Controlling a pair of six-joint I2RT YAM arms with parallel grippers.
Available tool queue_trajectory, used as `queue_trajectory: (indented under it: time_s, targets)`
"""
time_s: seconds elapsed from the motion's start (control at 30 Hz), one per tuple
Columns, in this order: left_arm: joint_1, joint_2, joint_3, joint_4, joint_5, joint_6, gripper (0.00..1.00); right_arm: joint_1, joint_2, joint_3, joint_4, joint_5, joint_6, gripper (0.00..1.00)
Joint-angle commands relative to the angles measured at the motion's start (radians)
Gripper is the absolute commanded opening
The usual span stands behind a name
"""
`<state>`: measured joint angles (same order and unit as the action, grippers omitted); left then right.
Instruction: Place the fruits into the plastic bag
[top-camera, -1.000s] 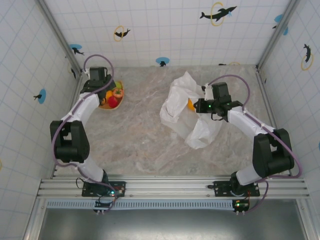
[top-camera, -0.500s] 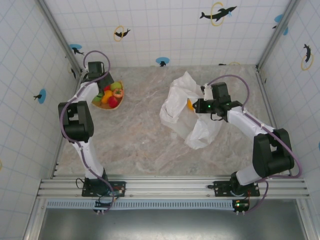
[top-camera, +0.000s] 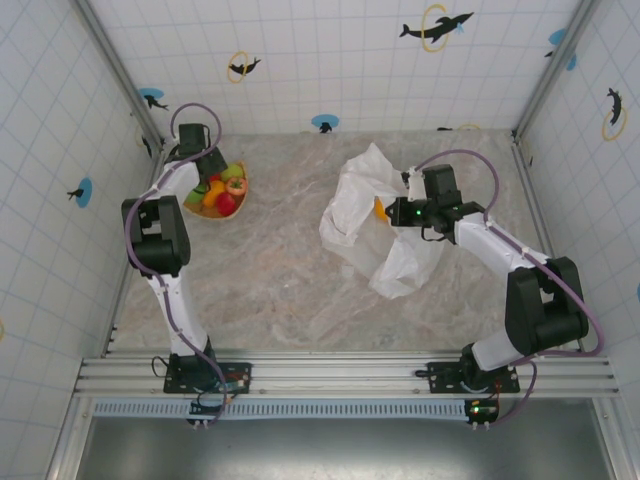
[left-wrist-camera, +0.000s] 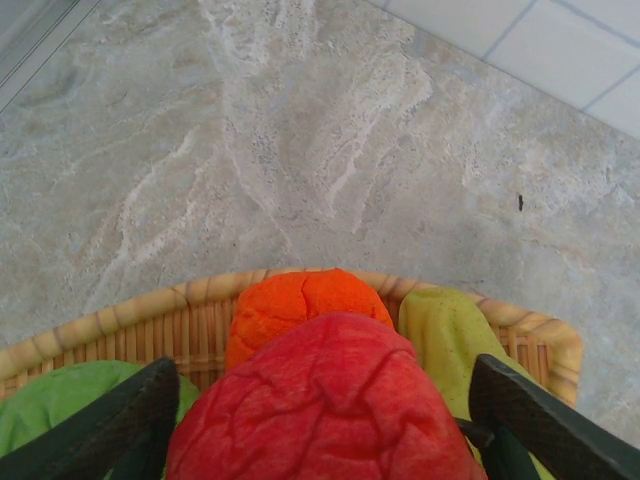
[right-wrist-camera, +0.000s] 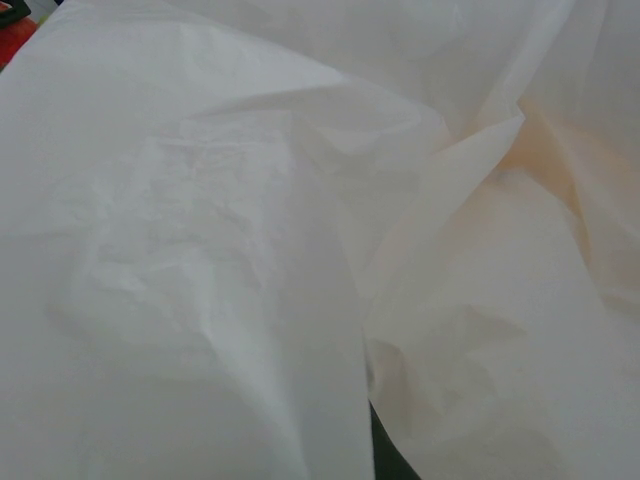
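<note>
Left arm (top-camera: 160, 235) stretched out further; left jaws apart, red fruit (left-wrist-camera: 330, 400) between; right jaws unclear.

No text, label, brand or number can be read anywhere in these views.

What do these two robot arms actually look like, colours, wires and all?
The left arm and right arm mix white shell segments with chunky black joints, on black bases bolted to a metal rail. A purple cable loops along each. Small green lights glow on them. The left wrist view shows dark angular fingers.
</note>
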<state>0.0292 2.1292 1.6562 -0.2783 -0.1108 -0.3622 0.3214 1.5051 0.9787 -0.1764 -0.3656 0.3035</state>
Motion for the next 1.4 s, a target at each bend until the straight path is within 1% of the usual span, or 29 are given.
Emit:
queue_trajectory:
  time_s: [0.0,0.1,0.23,0.67,0.9,1.07,1.17,1.27,1.37]
  targets:
    - [0.008,0.021,0.041,-0.021,0.020,0.016,0.71,0.004,0.000,0.017,0.012,-0.004,-0.003,0.00]
    - [0.009,0.015,0.042,-0.022,0.019,0.016,0.67,0.004,0.000,0.014,0.011,-0.004,-0.003,0.00]
    - [0.009,-0.004,0.041,-0.022,0.020,0.016,0.64,0.004,0.001,0.012,0.012,-0.005,-0.003,0.00]
    - [0.009,-0.134,0.038,-0.031,0.016,0.019,0.64,0.004,-0.002,0.006,0.019,-0.010,-0.002,0.00]
    - [0.008,-0.259,-0.001,-0.013,0.049,0.002,0.63,0.004,0.000,0.014,0.021,-0.010,0.000,0.00]
    - [-0.001,-0.388,-0.105,0.041,0.096,-0.036,0.63,0.004,0.002,0.016,0.029,-0.010,0.008,0.00]
    - [-0.033,-0.495,-0.225,0.100,0.123,-0.061,0.63,0.004,0.004,0.016,0.034,-0.010,0.009,0.00]
    - [-0.086,-0.613,-0.363,0.171,0.167,-0.078,0.63,0.004,0.006,0.021,0.034,-0.009,0.010,0.00]
    - [-0.175,-0.716,-0.472,0.225,0.209,-0.080,0.63,0.005,0.005,0.027,0.030,-0.010,0.011,0.00]
